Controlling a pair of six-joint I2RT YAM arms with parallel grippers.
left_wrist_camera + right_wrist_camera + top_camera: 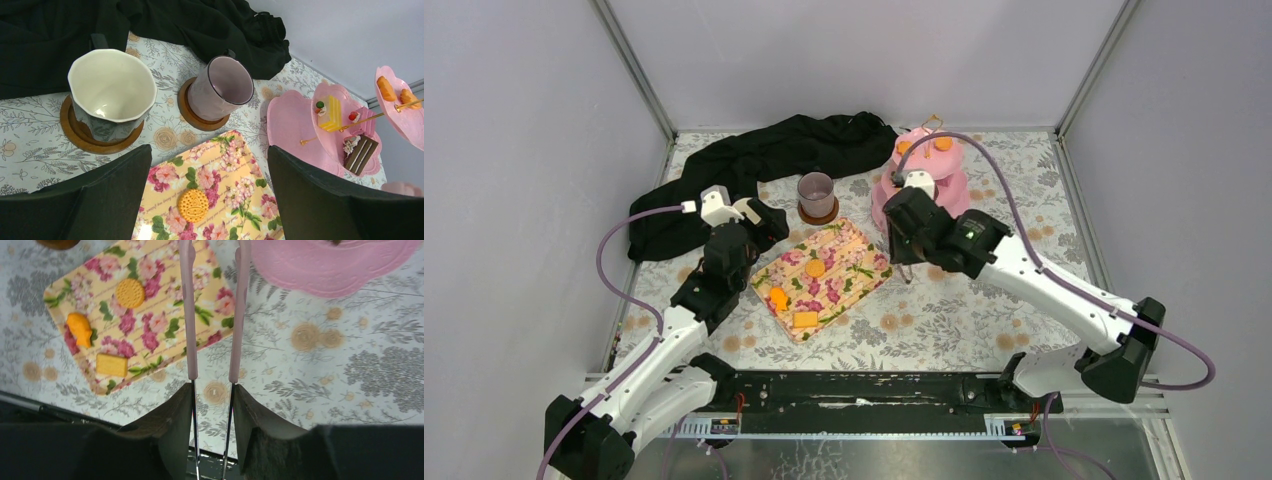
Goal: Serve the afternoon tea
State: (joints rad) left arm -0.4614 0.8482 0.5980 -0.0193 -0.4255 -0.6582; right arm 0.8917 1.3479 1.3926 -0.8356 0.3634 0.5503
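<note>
A floral yellow tray (839,262) holds a round biscuit (815,268), an orange fish biscuit (778,298) and a rectangular yellow biscuit (805,319). My left gripper (209,165) is open and empty by the tray's left side, left of the round biscuit (193,205). Just beyond it stand a cream-lined dark mug (111,92) and a mauve-grey mug (222,90), each on a brown coaster. My right gripper (212,405) is shut on pink tongs (188,310), whose arms stand apart over the tray's right edge (220,325). The tong tips are out of view.
A pink tiered stand (954,190) at the back right carries a yellow cake (330,112), a brown layered cake (360,152) and orange pastries (386,87). A black cloth (774,155) lies along the back left. Grey walls enclose the table.
</note>
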